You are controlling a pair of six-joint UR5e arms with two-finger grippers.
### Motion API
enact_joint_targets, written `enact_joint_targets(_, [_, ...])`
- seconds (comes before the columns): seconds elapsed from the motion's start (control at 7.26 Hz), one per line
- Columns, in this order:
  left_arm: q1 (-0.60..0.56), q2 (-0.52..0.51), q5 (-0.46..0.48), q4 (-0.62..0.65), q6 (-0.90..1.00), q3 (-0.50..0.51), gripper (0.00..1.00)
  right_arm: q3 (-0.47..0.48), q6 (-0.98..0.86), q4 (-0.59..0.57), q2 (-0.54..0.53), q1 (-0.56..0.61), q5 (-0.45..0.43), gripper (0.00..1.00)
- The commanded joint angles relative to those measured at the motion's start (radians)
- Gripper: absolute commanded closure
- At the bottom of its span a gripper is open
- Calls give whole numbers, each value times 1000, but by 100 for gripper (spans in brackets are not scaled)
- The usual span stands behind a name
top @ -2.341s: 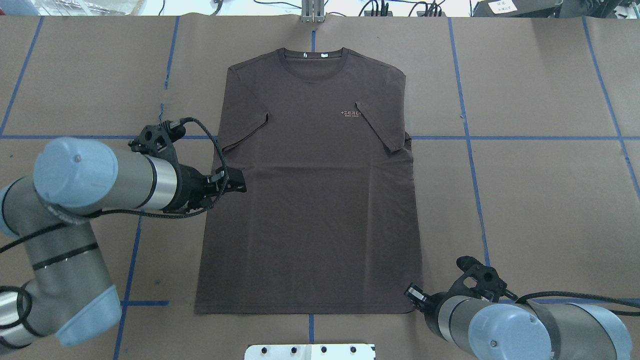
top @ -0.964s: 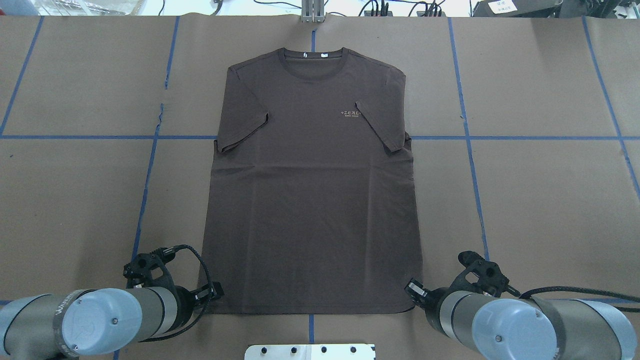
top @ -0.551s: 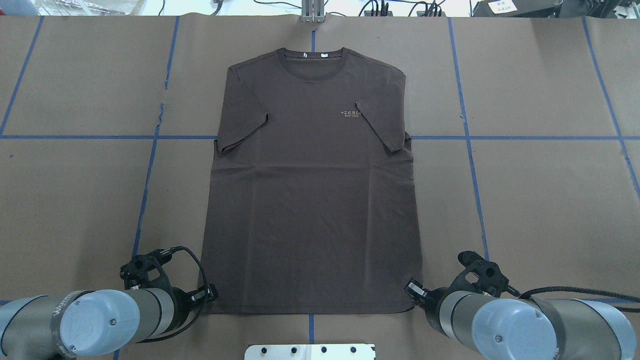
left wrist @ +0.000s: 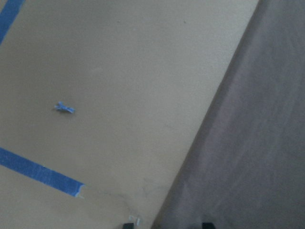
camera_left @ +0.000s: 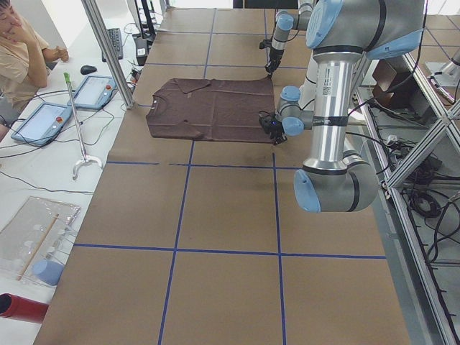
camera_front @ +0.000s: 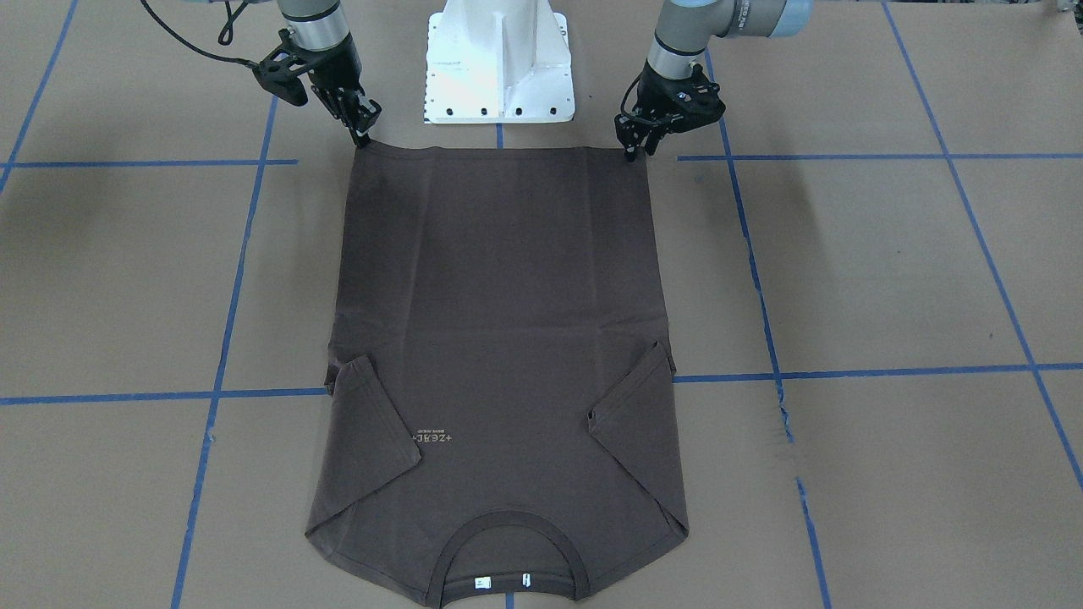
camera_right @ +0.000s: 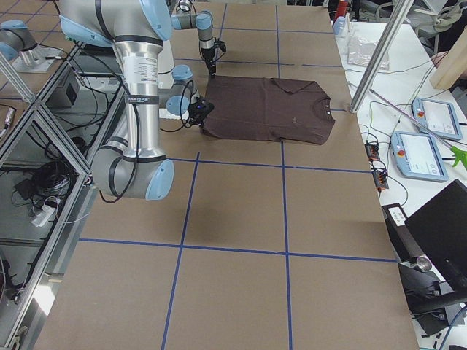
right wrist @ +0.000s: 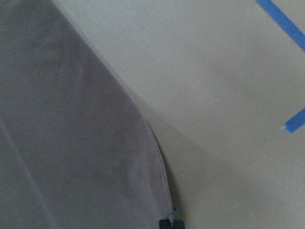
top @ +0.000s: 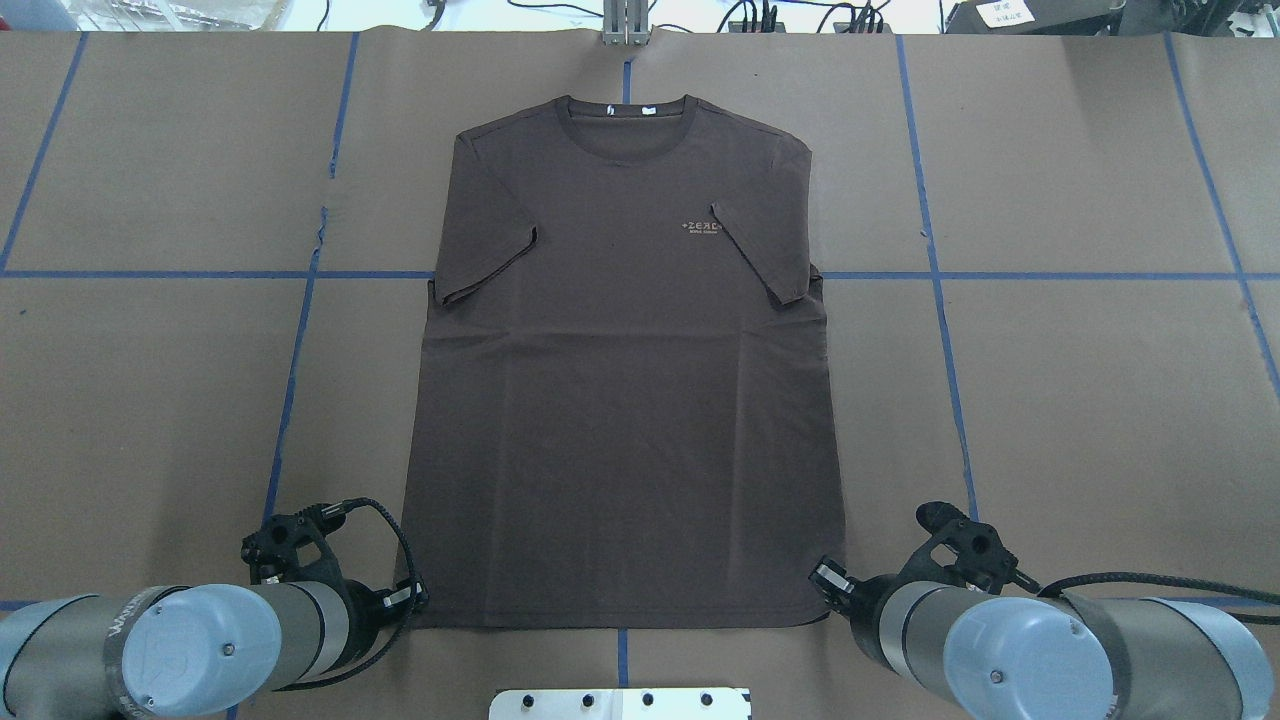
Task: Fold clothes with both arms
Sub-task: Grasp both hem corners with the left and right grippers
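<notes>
1. Across the brown-papered, blue-taped counter (camera_front: 846, 271) a dark brown short-sleeved T-shirt (camera_front: 499, 338) lies flat, sleeves folded inward, collar away from the robot. The right fingers (camera_front: 359, 123) pinch one hem corner and the left fingers (camera_front: 636, 134) stand at the other.
2. Overhead, the grey left arm (top: 190, 650) and grey right arm (top: 1010, 660) leave both sets of fingers in view.
3. From the left end, a clear plastic tray (camera_left: 36, 237) beside the counter holds a thin stick and something pale blue, hard to make out.
4. Left wrist: the left fingers, cut off at the frame's edge, are spread wide astride the T-shirt's side edge.
5. Right wrist: the right fingers are narrow, closed on the hem corner.
</notes>
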Motion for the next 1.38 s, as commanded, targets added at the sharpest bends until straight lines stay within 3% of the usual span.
enact_joint_targets(0.0, [0, 0, -5, 1, 2, -6, 100, 0, 0, 0, -1, 1, -1, 100])
enact_joint_targets(0.28, [-1, 0, -18, 3, 3, -77, 100, 6, 2, 0, 2, 1, -1, 100])
enact_joint_targets(0.55, [48, 18, -23, 33, -5, -197, 100, 117, 2, -5, -73, -37, 2, 100])
enact_joint_targets(0.83, [42, 11, -101, 64, -14, -251, 100, 175, -2, -5, -101, -15, 20, 100])
enact_joint_targets(0.96, [25, -3, -100, 84, -3, -241, 100, 164, -12, -3, -63, 33, 41, 100])
enact_joint_targets(1.24, [-180, -107, -115, 131, 94, -198, 100, 59, -145, -6, 78, 224, 124, 100])
